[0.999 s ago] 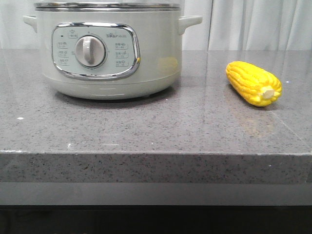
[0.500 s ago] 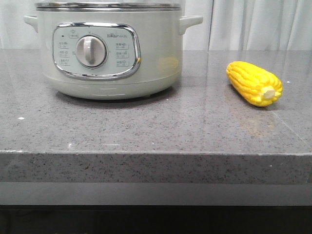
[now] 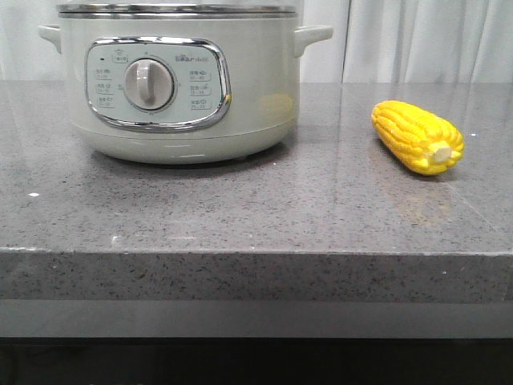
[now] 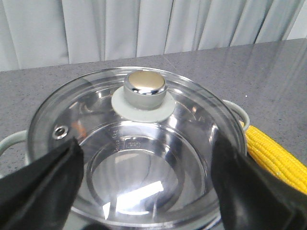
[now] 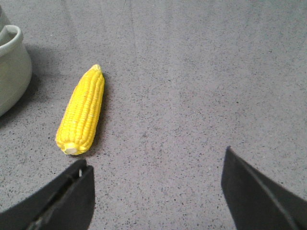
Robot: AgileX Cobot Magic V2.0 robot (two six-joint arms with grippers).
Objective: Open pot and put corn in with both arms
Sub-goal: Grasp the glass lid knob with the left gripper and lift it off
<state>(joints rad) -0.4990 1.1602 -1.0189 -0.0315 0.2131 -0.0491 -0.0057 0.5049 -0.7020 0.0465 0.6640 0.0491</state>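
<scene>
The pale grey-green pot [image 3: 256,80] stands at the back left of the counter, its dial panel facing me. Its glass lid [image 4: 192,120] with a chrome knob [image 4: 145,86] is on it. My left gripper [image 4: 146,158] hangs open above the lid, short of the knob, holding nothing. The yellow corn [image 3: 417,136] lies on the counter to the right of the pot, stub end toward me. In the right wrist view the corn [image 5: 82,111] lies ahead of my open right gripper [image 5: 156,170], close to one finger, untouched. Neither arm shows in the front view.
The grey speckled stone counter [image 3: 240,216] has its front edge close to the camera. One pot side handle [image 5: 12,36] sits near the corn. Pale curtains [image 4: 144,24] hang behind the counter.
</scene>
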